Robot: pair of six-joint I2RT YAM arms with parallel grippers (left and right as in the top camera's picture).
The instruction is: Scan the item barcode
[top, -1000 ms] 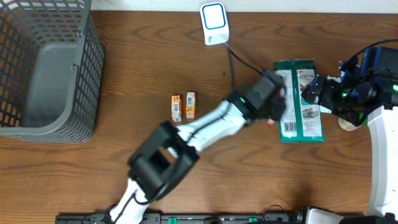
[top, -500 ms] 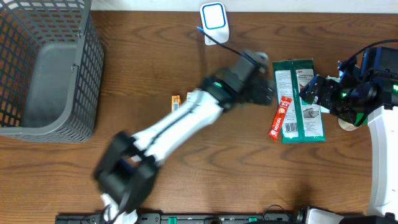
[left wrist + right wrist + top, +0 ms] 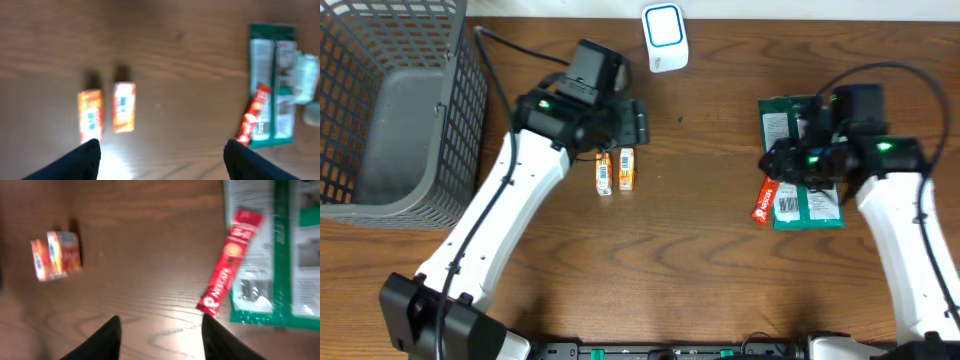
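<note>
While left fingers [image 3: 80,162] and right fingers [image 3: 102,342] gape empty, the red sachet [image 3: 229,262] lies tilted.

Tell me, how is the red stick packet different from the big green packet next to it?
The red stick packet is long and skinny; the green packet is much wider and bigger. The red stick packet lies slanted, its top end over the green packet's edge; the green packet lies straight. Both lie flat on the wooden table.
</note>
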